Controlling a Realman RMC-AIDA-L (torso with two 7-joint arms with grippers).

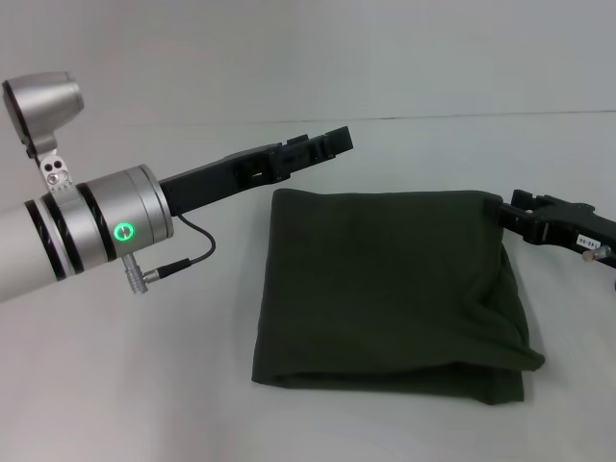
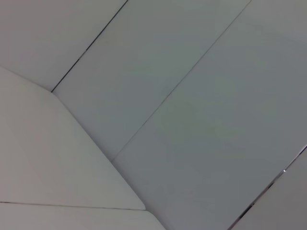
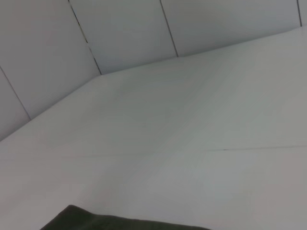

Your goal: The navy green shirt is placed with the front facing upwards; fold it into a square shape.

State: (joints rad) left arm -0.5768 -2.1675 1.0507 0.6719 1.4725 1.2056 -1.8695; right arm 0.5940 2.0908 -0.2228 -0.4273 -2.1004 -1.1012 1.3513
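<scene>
The navy green shirt [image 1: 385,289] lies on the white table, folded into a rough square with only plain green cloth showing. Its near right corner bulges in loose layers. My left gripper [image 1: 322,146] hangs in the air just beyond the shirt's far left corner, clear of the cloth. My right gripper [image 1: 510,214] sits low at the shirt's far right corner, right against the fabric. A sliver of the shirt [image 3: 96,223] shows in the right wrist view. The left wrist view holds only table and wall panels.
The white table [image 1: 144,385] stretches out on every side of the shirt. My left forearm [image 1: 87,231], with a green light and a black cable, crosses the left part of the head view. Pale wall panels [image 3: 124,33] stand behind the table.
</scene>
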